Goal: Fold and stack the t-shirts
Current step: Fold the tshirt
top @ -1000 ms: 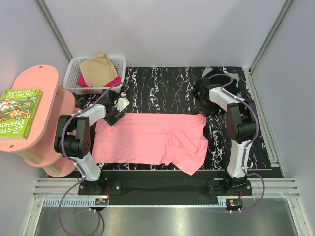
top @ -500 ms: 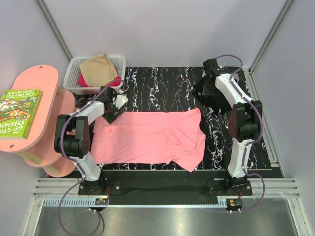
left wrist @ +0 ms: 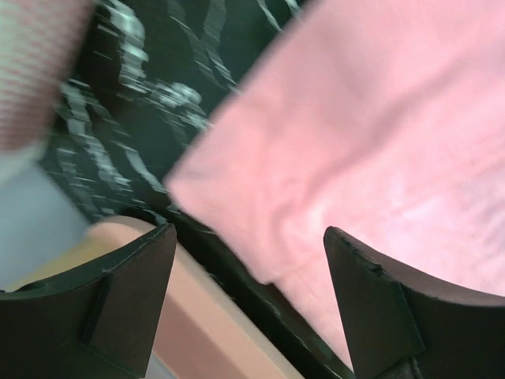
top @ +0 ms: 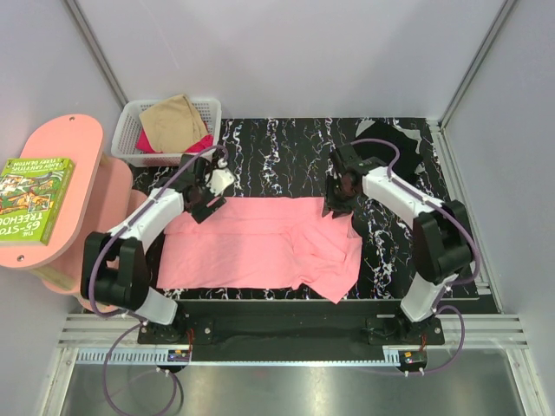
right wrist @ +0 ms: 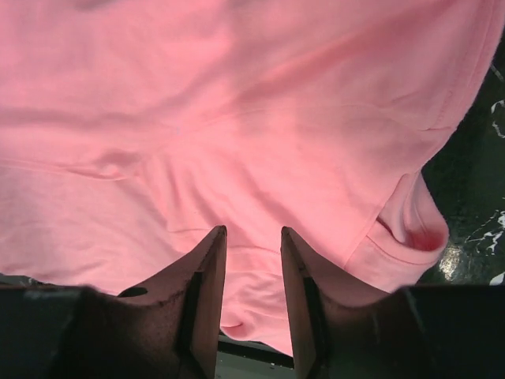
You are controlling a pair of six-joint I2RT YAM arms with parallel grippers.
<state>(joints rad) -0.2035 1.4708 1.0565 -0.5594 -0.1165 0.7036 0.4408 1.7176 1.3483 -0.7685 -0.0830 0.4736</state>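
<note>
Folding is the job here. The pink t-shirt point(top: 260, 243) lies spread out on the near half of the bench point(top: 286, 147), and it is lumpy at its right end. The left claw point(top: 201, 204) hangs over the shirt's far left corner, opened wide with nothing in it. The right claw point(top: 330, 208) is over the shirt's far right part. Its fingers are only a little apart, and I see no cloth pinched between them.

I think the next step is to grab the far edge. Both claws should go down right at the edge and pinch a good bit of cloth. Then they should lift together at the same speed, so the fold comes out straight. The lumpy right end may need a tug first.

The tan t-shirt point(top: 173, 117) and the magenta t-shirt point(top: 201, 144) wait in the basket point(top: 130, 130) by the far left corner.
</note>
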